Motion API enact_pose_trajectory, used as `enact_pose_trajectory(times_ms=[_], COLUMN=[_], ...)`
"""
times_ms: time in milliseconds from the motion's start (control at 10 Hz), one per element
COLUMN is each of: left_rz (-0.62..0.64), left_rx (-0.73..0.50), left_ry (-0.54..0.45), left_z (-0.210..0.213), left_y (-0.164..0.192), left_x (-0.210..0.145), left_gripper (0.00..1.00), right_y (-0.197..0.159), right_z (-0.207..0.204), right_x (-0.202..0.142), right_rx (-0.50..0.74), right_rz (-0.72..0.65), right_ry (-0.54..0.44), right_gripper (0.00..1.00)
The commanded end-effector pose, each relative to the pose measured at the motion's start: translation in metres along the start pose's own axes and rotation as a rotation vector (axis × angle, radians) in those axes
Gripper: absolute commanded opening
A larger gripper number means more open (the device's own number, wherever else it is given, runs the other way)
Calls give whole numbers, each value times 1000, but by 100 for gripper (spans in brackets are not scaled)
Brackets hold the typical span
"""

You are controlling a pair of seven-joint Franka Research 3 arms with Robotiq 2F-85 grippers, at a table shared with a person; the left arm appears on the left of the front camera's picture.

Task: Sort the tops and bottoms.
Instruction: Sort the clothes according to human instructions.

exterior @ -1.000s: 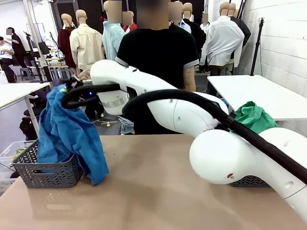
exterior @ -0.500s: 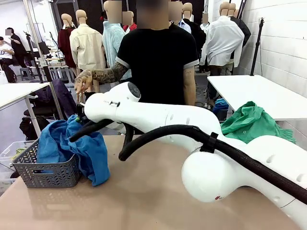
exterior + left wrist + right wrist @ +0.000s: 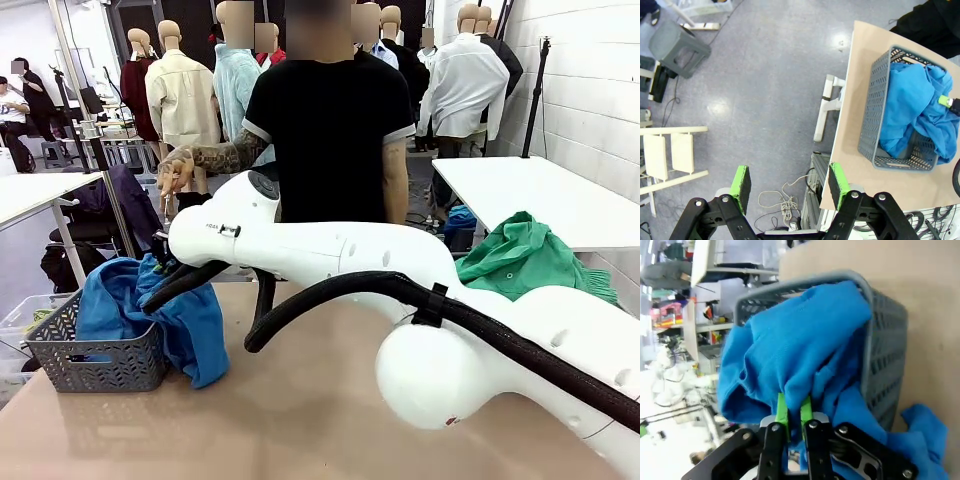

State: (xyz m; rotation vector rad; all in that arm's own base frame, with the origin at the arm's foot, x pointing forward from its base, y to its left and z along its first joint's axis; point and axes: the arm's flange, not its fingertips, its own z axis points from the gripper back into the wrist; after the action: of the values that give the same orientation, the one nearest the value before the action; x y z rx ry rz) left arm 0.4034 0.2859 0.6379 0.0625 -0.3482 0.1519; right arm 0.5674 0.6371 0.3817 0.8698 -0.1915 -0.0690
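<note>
Lower now: soft blue garment (image 3: 150, 315)

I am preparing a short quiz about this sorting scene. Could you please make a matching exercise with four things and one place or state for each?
Things:
1. blue garment
2. grey basket
3. green garment
4. left end effector

Places or states:
a. open, above the floor beside the table
b. at the table's left end
c. at the right, behind the right arm
d. draped over the basket's edge

Pairs: 1-d, 2-b, 3-c, 4-a
</note>
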Motion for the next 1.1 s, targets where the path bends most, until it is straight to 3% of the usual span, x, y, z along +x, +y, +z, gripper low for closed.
enact_pose_trajectory(times_ms=[0,200,300,1000], left_rz=[7,7,7,7], left_rx=[18,18,18,18], left_ry=[4,4,4,4], left_z=[1,1,1,1], left_y=[0,0,0,0], left_x=[-3,-3,-3,-3], left_gripper=[81,81,81,81], right_y=[172,168,170,228], right_z=[-207,-207,-207,-162], right_x=[176,176,176,151], right_rx=[-125,-213,-198,35], right_rz=[17,-16,-21,230], right_ry=[56,70,69,-3], right_gripper=[39,77,97,100])
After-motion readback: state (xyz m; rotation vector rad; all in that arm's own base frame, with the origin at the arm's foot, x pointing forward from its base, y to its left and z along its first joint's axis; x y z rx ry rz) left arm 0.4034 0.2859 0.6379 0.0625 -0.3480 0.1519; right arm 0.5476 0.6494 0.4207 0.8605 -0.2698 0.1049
